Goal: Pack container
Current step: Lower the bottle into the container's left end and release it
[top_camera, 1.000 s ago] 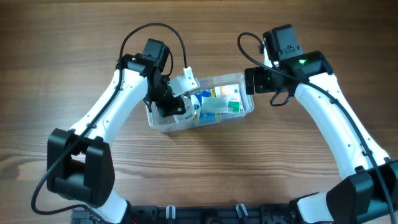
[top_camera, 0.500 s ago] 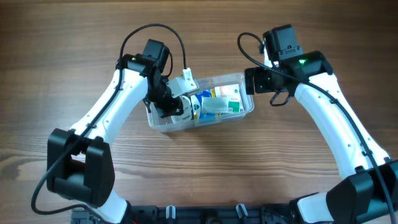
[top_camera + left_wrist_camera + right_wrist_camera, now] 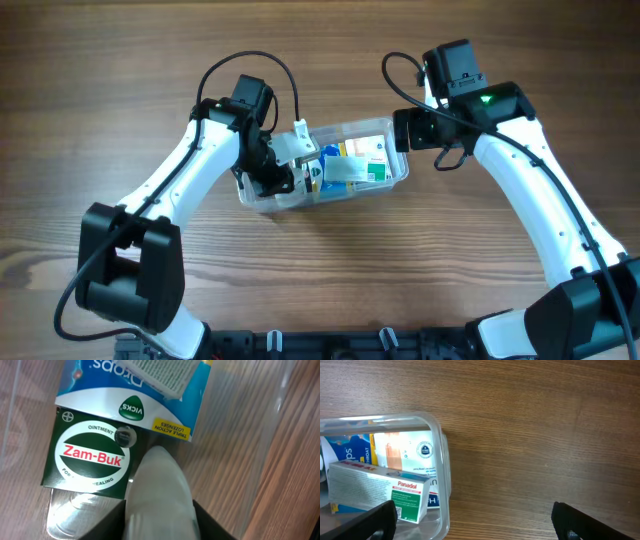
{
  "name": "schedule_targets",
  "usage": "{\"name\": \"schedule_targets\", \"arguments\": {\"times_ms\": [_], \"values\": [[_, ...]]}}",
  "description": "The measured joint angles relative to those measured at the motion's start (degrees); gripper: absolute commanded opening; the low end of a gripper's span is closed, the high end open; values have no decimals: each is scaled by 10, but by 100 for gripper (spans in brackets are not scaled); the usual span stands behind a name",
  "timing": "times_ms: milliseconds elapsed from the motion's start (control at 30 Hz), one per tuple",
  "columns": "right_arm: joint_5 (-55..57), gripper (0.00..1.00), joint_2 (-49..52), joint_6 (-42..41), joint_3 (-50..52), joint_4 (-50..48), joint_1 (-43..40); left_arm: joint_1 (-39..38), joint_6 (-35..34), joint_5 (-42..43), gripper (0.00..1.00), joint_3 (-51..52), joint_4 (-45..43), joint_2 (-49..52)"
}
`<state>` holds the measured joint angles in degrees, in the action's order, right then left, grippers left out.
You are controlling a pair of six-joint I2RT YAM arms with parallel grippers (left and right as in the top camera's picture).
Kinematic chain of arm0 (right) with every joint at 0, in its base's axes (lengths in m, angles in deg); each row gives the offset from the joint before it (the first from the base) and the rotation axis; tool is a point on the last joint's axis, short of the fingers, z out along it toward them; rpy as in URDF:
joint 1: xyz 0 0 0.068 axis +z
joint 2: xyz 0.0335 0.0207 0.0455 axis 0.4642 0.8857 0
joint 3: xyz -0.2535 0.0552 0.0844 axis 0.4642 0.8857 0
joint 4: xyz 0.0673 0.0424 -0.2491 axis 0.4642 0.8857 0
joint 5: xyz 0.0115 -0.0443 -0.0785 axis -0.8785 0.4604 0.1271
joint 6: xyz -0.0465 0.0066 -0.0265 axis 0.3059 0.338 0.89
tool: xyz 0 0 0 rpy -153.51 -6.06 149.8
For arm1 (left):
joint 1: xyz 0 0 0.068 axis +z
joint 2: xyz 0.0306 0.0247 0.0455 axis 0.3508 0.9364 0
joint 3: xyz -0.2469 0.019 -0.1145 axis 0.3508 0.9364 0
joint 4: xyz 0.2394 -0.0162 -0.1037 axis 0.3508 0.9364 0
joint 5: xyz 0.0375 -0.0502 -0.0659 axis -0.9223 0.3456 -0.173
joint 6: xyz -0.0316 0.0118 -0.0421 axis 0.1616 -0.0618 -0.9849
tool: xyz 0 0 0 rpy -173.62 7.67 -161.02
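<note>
The clear plastic container (image 3: 398, 176) sits mid-table with several medicine boxes in it. My left gripper (image 3: 288, 178) is down inside its left end, shut on a white rounded object (image 3: 159, 494). Under it in the left wrist view lie a green Zam-Buk box (image 3: 89, 456) and a blue Vicks box (image 3: 131, 391); the container wall (image 3: 274, 435) is at the right. My right gripper (image 3: 475, 520) is open and empty just outside the container's right end (image 3: 441, 440). A white and green Panadol box (image 3: 375, 487) lies on top inside.
A white box with an orange patch (image 3: 407, 450) stands against the container's right wall. Bare wooden table (image 3: 320, 280) surrounds the container. The left arm's cable (image 3: 285, 75) loops above its wrist.
My left gripper has shifted slightly right and lower into the container's left end with the white object. The right arm has not moved.
</note>
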<state>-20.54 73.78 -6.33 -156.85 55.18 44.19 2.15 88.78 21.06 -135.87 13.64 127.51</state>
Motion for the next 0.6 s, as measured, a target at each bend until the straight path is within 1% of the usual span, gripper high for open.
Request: {"name": "schedule_targets", "arguments": {"times_ms": [67, 100, 167, 200, 267, 400, 600], "values": [[0, 100, 0, 0, 0, 0, 0, 0, 3, 2, 67, 0, 0, 0], [0, 100, 0, 0, 0, 0, 0, 0, 6, 3, 73, 0, 0, 0], [0, 100, 0, 0, 0, 0, 0, 0, 7, 7, 81, 0, -2, 0], [0, 100, 0, 0, 0, 0, 0, 0, 5, 9, 88, 0, -3, 0], [0, 100, 0, 0, 0, 0, 0, 0, 6, 13, 91, 0, -1, 0], [0, 100, 0, 0, 0, 0, 0, 0, 6, 13, 93, 0, 8, 0], [0, 100, 0, 0, 0, 0, 0, 0, 6, 17, 93, 0, 9, -6]]}}
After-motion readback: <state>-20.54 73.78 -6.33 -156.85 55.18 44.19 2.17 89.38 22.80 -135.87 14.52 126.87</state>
